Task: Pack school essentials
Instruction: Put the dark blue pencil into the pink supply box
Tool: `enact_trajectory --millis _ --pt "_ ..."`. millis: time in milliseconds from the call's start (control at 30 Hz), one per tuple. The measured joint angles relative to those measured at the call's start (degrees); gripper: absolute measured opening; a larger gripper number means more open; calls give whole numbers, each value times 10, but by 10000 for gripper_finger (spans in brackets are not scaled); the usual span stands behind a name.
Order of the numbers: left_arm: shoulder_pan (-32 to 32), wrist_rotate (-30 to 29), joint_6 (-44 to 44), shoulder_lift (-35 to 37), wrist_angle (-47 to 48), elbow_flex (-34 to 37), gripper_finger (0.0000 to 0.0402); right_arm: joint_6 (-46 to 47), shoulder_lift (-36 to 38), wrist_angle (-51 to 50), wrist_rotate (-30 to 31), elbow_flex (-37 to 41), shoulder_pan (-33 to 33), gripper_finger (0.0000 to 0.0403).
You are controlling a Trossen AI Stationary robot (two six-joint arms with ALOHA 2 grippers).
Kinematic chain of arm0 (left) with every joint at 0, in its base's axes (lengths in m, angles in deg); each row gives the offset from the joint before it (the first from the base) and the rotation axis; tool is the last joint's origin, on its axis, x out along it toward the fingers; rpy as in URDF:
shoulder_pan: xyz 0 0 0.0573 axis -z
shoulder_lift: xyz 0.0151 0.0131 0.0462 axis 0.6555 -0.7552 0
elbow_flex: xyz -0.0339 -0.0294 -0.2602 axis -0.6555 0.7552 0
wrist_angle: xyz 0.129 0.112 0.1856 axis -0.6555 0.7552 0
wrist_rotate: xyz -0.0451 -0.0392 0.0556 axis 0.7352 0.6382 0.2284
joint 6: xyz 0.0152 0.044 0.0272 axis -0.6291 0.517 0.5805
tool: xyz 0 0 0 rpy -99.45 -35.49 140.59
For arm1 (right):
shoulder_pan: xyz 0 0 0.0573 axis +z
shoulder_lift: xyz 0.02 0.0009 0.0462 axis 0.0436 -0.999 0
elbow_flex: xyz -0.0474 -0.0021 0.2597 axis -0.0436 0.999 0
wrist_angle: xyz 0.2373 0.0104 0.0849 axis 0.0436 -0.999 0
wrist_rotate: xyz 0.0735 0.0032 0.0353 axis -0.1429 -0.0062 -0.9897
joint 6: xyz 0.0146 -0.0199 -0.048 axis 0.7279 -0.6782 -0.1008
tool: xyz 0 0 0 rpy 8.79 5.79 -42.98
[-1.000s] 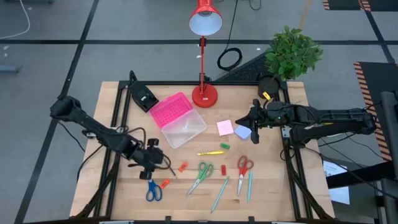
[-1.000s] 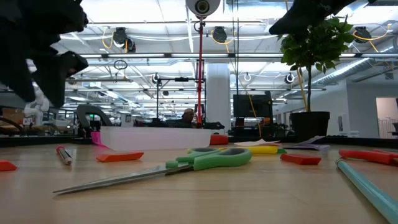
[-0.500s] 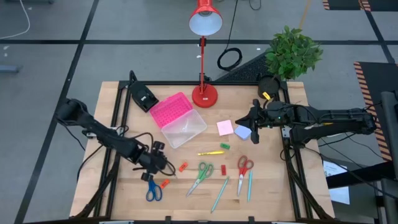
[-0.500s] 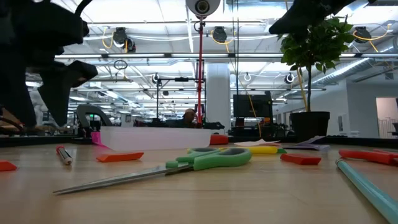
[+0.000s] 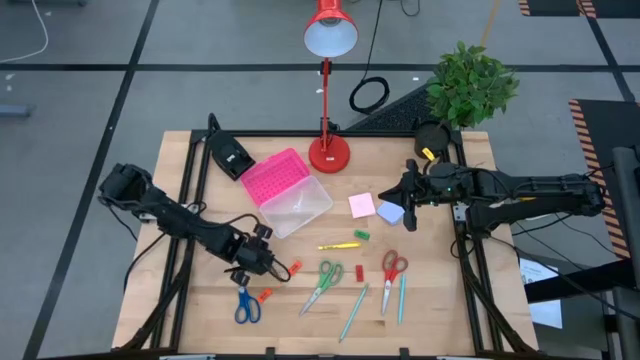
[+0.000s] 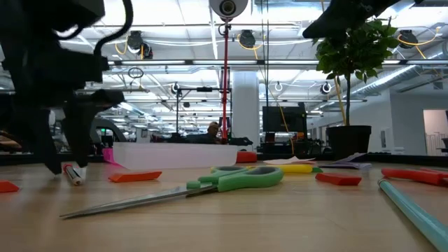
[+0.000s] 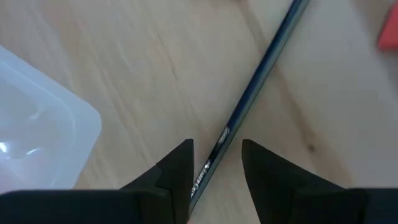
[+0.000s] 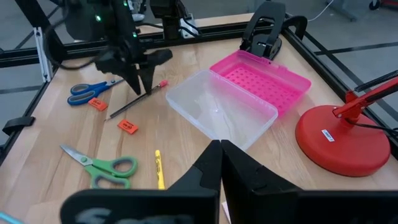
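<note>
While its jaws stand apart, the left gripper (image 7: 216, 163) straddles the pencil (image 7: 258, 93) — untouched.

4 cameras: 1 overhead, looking straight down on the whole table (image 5: 190, 150). 1 at tabletop height, level, close to the green scissors (image 6: 238, 178). 1 on each wrist; the left looks closely down on a pencil (image 7: 261, 81), which the right views across the table.

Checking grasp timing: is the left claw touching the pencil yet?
Apart. The left wrist view shows the left claw open, its fingers straddling the pencil with bare wood visible on both sides of the shaft.
</note>
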Motion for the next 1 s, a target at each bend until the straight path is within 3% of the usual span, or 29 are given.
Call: enact_trajectory --millis 267,700,867,1000 --pt "-27 39 24 -20 -1 -3 124 2 0 0 0 0 0 0" --pt "-26 53 51 -5 -1 -1 12 2 0 0 0 0 0 0" --pt "-18 34 43 34 28 -21 15 9 0 3 0 2 0 0" --pt "-13 4 48 64 77 -55 19 20 0 65 0 34 0 0"
